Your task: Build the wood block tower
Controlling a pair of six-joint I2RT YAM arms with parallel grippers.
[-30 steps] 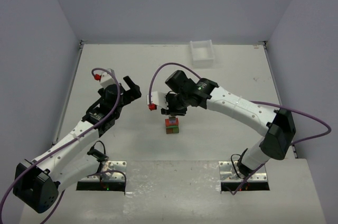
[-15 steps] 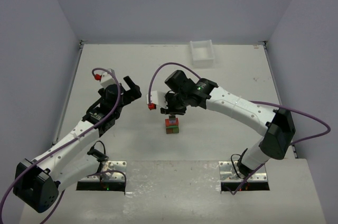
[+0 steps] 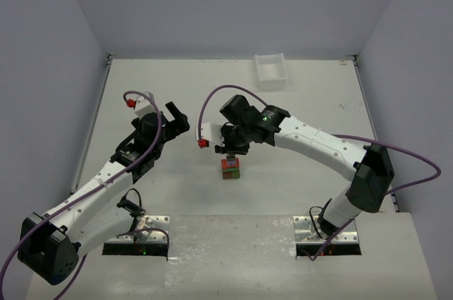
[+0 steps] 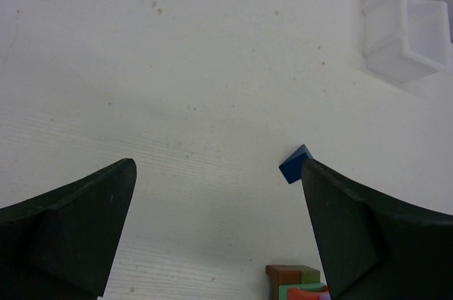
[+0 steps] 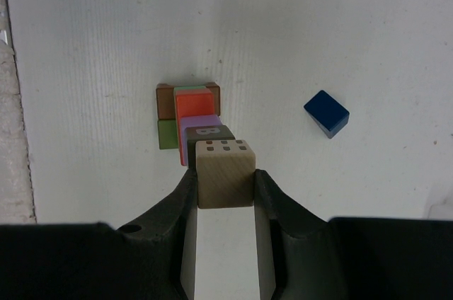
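Setting the beige block squarely on the tower seems the step in hand: the right gripper, jaws narrow and clamped on it directly above the tower, should match its edges to the dark block beneath, descend straight, and let go only once seated. Left of the tower the left gripper hangs wide and empty; whether the beige block touches the tower's top cannot be told.
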